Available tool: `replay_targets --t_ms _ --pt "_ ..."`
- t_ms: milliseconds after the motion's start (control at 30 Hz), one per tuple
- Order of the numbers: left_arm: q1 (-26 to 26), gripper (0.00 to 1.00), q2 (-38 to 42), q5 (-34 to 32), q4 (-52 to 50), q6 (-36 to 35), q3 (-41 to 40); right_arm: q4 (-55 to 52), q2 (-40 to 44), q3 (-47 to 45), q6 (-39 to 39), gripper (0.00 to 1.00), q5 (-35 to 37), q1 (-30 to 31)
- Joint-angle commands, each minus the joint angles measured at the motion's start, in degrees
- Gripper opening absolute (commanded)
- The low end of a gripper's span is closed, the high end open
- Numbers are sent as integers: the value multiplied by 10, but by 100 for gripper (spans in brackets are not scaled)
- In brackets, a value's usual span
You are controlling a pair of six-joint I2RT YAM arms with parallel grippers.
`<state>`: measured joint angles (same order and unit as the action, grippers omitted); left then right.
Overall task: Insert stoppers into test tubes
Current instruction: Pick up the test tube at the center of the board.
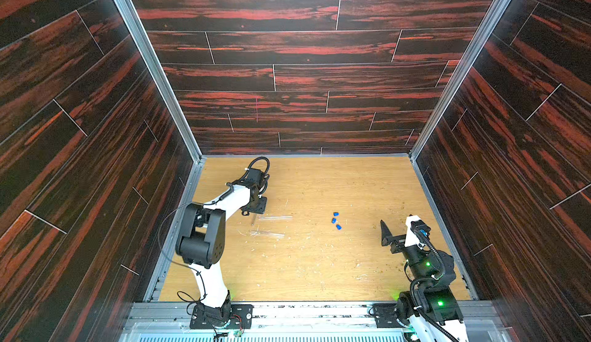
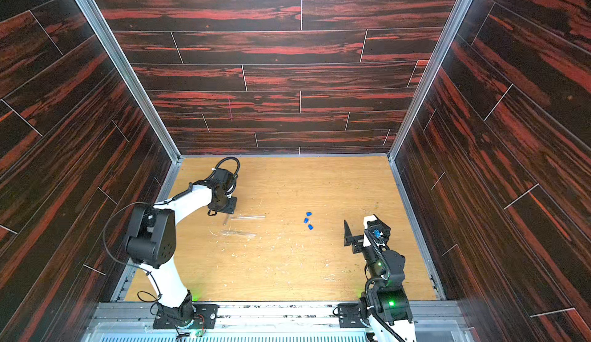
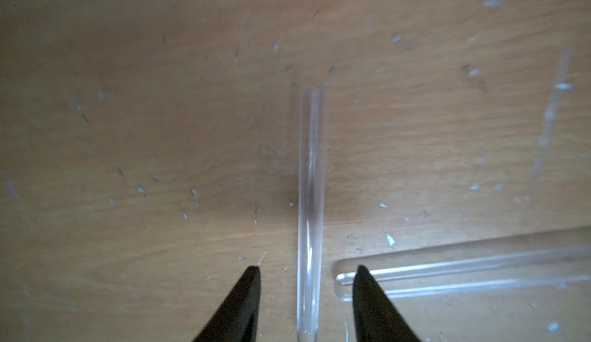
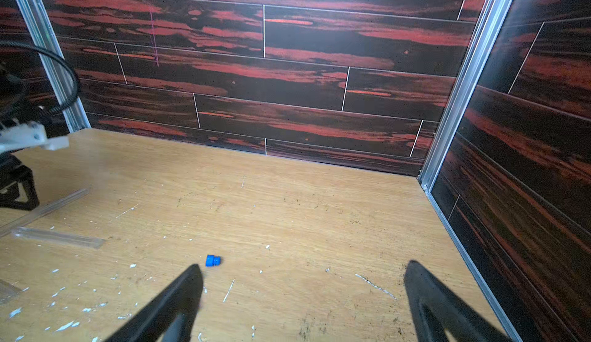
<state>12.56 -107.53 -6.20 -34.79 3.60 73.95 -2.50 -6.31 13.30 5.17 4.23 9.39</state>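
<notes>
L gripper [image 3: 307,267]: jaws part-open, one each side of a tube [image 3: 310,180]. A gap shows on both sides, so no grip yet as far as I can see.
R gripper [image 4: 303,266]: jaws wide, nothing in them, hovering over the right side of the table [image 1: 319,267].
Tube spot: left-centre of table, right under L gripper. It's only a short blurred streak in both top views.
Other tubes: 2nd tube [image 1: 275,218] and 3rd tube [image 1: 267,233] lie flat just beside it. In left wrist view one rounded tube end sits right next to an L finger [image 3: 374,308].
Stoppers [image 1: 333,220]: three blue bits bunched mid-table, well apart from the tubes, nearer R gripper. None is in a tube. One stopper [image 4: 212,260] lies just beside an R finger [image 4: 179,292].
Tube handling: I'd guess light, stiff, slick & round — it'll roll or squirt out of a pinch. Prob. brittle, so squeeze gently. Take it mid-body or toward the closed end, mouth left clear. Far end looks cut square, maybe the mouth; not sure.
Stopper handling: tiny, light, prob. a bit rubbery. Pinch the fat cap end, narrow end pointing out.
Writing: none legible — no brand or label on tubes, stoppers or arms.
Table: wood w/ pale flecks & scratches, easy to mistake for tube edges.
</notes>
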Motion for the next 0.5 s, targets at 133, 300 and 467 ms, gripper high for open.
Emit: replay_targets --t_ms 133,300,467 --pt "0 38 -42 -8 -63 13 47 7 14 -6 5 99 -4 4" --pt "1 32 -63 -7 -72 13 63 5 11 -6 7 99 -6 4" --pt "0 27 -81 -6 -83 12 77 5 10 -6 7 99 -3 4"
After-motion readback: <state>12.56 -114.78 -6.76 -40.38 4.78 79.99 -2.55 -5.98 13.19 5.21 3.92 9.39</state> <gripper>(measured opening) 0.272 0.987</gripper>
